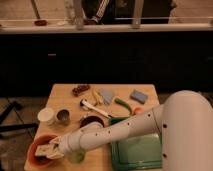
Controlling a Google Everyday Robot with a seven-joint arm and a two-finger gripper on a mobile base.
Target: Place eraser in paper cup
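The eraser (42, 149), a small pale block, lies inside the orange bowl (32, 155) at the table's front left corner. My gripper (49, 150) reaches into that bowl from the right at the end of the white arm, and its fingers are shut on the eraser. The white paper cup (46, 116) stands upright just behind the bowl, near the left edge, apart from the gripper. Right beside it is the shiny metal cup (63, 117).
A translucent green cup (77, 156) sits under the forearm by the bowl. A dark bowl (92, 121), a green tray (137, 150), a white-handled brush (92, 106), a banana (96, 96) and two blue-grey pads (106, 95) (139, 96) fill the table's middle and right.
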